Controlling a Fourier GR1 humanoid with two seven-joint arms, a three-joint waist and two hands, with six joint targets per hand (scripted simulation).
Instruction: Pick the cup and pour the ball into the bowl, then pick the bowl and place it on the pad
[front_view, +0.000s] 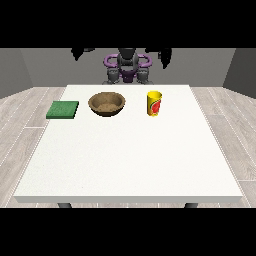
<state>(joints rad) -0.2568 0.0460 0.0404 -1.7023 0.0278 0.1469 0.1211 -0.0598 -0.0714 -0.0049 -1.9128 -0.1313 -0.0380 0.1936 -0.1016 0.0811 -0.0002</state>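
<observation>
A yellow cup (154, 103) with a red mark stands upright on the white table (130, 160), right of centre near the far edge. I cannot see a ball inside it. A brown wooden bowl (107, 104) sits to the cup's left. A flat green pad (63, 110) lies at the table's left edge. Both black hands are raised high behind the table, well away from the objects: the hand at the view's left (80, 52) and the hand at the view's right (165, 56). Their fingers hang down and hold nothing.
The robot's torso (127, 67) stands behind the table's far edge. The table's near half holds no objects. A grey wood floor surrounds the table.
</observation>
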